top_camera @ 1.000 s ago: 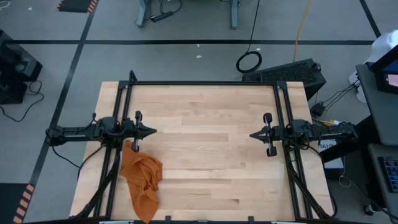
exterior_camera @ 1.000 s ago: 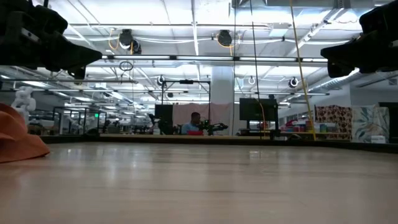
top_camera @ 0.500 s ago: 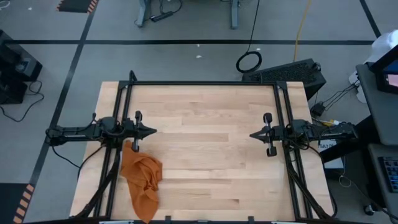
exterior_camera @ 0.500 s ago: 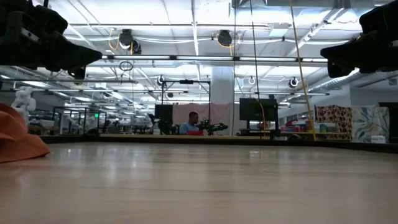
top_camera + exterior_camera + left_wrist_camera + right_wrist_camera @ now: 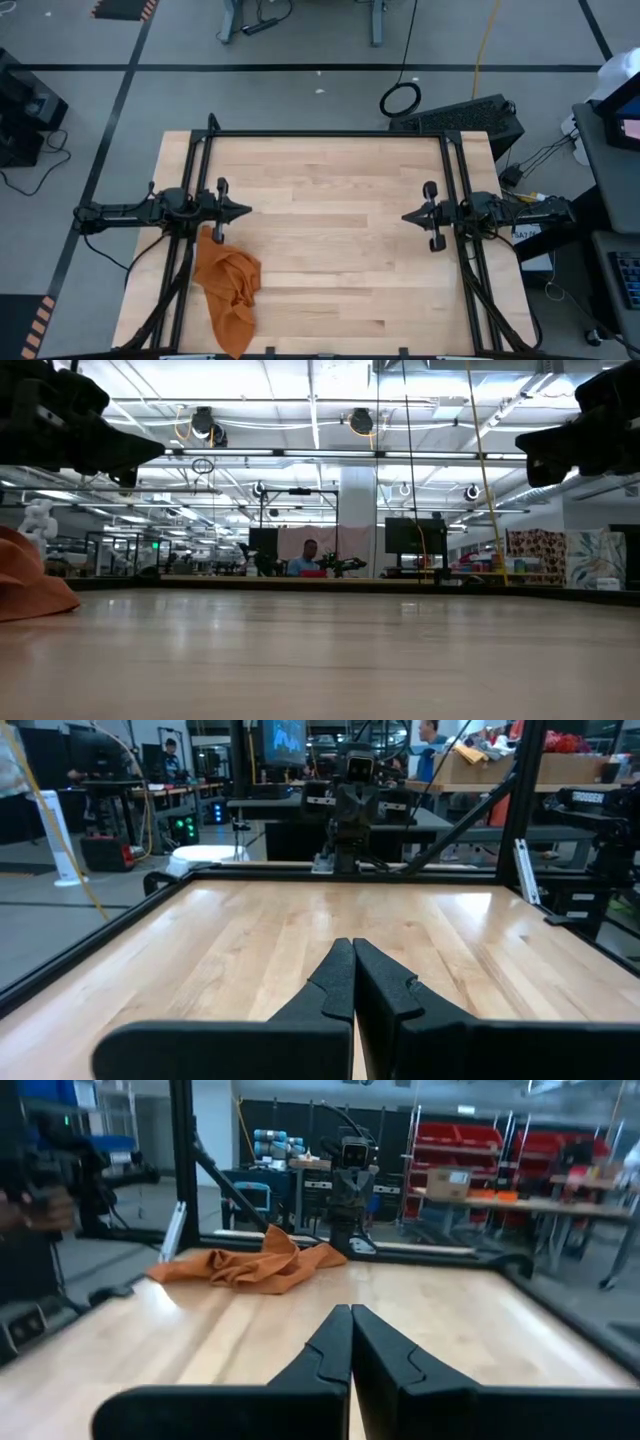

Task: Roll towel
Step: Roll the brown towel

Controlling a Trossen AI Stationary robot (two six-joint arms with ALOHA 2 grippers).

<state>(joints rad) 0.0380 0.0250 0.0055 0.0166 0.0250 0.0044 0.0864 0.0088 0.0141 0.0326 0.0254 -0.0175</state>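
The towel (image 5: 228,288) lies crumpled in a loose heap on the wooden counter (image 5: 330,250), near the counter's left side and reaching toward its near edge. It sits just below the left gripper (image 5: 243,211) in the high view, apart from it as far as can be seen. In the right wrist view the towel (image 5: 255,1266) shows as a low rumpled mound across the counter, beside the far frame rail.

The left gripper hovers above the counter's left side, pointing inward, its fingers (image 5: 338,982) pressed together on nothing. The right gripper (image 5: 407,216) hovers at the opposite side, facing the left one, its fingers (image 5: 336,1342) also together and empty.

A black metal frame (image 5: 325,134) runs along the counter's far edge and down both sides; the arms stand on its side rails. Between the two grippers the wood is bare and open. Nothing lies on the counter besides the towel. On the floor beyond the far edge rest a coiled cable ring (image 5: 400,99) and a dark case (image 5: 470,117). In the low view the towel (image 5: 30,585) shows at the left edge.
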